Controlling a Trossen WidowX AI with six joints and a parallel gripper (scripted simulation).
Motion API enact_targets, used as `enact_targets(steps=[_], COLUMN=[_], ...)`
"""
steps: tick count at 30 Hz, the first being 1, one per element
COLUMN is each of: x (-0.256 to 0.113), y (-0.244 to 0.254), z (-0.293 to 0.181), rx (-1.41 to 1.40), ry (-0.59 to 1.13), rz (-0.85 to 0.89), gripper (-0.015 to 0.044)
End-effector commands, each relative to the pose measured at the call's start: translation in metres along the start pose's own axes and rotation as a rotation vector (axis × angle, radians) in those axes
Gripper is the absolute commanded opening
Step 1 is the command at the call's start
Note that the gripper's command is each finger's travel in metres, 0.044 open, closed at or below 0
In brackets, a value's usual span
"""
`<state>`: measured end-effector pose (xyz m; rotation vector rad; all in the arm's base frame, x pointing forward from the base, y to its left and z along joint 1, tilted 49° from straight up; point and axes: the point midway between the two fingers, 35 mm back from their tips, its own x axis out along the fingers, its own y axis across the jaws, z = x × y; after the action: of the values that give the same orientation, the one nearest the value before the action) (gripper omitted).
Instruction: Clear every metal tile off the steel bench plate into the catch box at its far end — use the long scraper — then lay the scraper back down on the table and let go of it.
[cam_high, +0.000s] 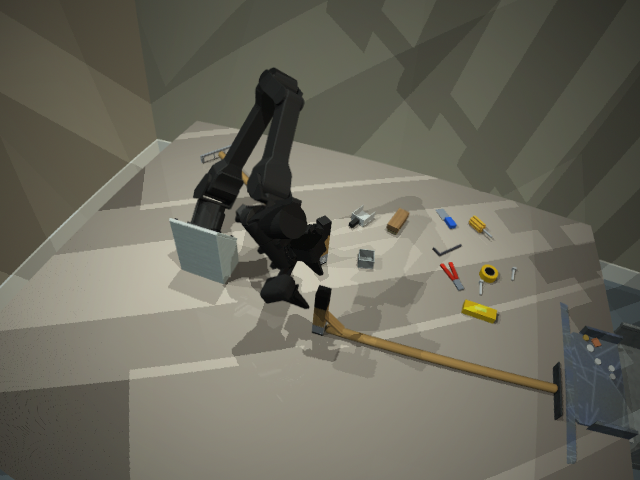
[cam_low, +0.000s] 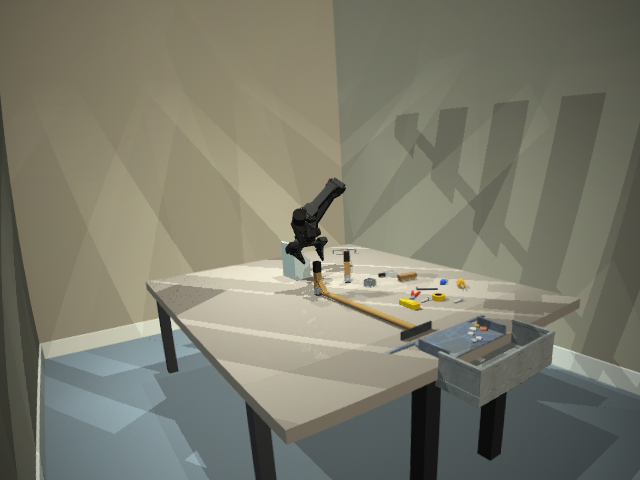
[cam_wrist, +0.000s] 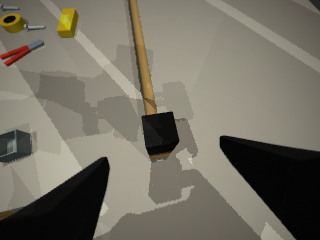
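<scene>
The long scraper has a wooden shaft (cam_high: 423, 355) (cam_low: 361, 305) (cam_wrist: 141, 60) lying along the table, an upright black-topped grip (cam_high: 322, 299) (cam_low: 316, 267) (cam_wrist: 160, 131) at its near end, and a black blade (cam_high: 557, 397) (cam_low: 416, 330) at the near edge of the blue-grey bench plate (cam_high: 589, 382) (cam_low: 444, 341). Several small tiles, white (cam_high: 598, 361) (cam_low: 472, 329) and orange (cam_high: 596, 342) (cam_low: 483, 328), lie on the plate. The grey catch box (cam_low: 516, 369) is at its far end; its inside is partly hidden. My gripper (cam_high: 315, 290) (cam_low: 313, 260) (cam_wrist: 165, 151) is open and empty, above the grip, which shows between the fingertips in the wrist view.
A second tool with an upright grip (cam_low: 346, 263) and metal head (cam_high: 214, 155) lies beside the arm. A pale block (cam_high: 199, 250) (cam_low: 294, 263) stands by the arm's base. A metal cup (cam_high: 366, 258), wooden block (cam_high: 397, 221), yellow block (cam_high: 479, 311), tape roll (cam_high: 488, 273) and red-handled pliers (cam_high: 451, 276) lie alongside.
</scene>
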<state>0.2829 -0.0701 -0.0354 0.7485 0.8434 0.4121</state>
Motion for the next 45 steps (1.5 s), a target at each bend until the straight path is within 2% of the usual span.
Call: enact_targets(steps=[1, 38, 45], x=[0.008, 0.066, 0.061], y=[-0.002, 0.003, 0.004], z=[-0.001, -0.002, -0.001], rx=[0.009, 0.011, 0.001], ry=[0.005, -0.004, -0.004], rz=[-0.005, 0.007, 0.009], gripper=[0.0440, 0.0440, 0.0256])
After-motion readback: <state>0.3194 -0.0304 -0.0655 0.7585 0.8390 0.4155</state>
